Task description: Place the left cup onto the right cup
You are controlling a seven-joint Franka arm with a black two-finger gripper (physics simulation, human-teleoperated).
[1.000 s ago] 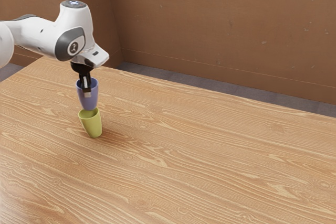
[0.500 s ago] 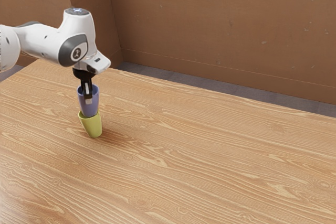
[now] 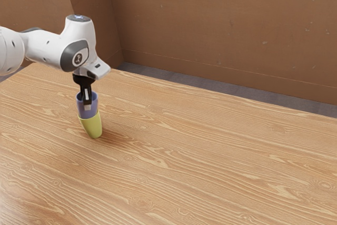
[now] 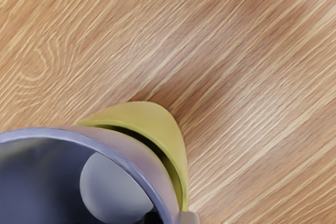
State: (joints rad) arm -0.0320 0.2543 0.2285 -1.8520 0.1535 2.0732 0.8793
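bare sim test room, big wood-grain table (image 3: 210, 151) across the lower frame, plain brown walls (image 3: 221, 19) up top, grey floor strip (image 3: 221, 85) between

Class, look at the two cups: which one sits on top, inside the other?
The purple cup, pinched at its rim by the gripper; the yellow-green cup beneath it stands on the table.

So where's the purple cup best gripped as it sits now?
Take the purple cup by its rim, from above, one finger inside the open mouth, one outside: its lower part sits in the green cup, leaving just the upper wall free.
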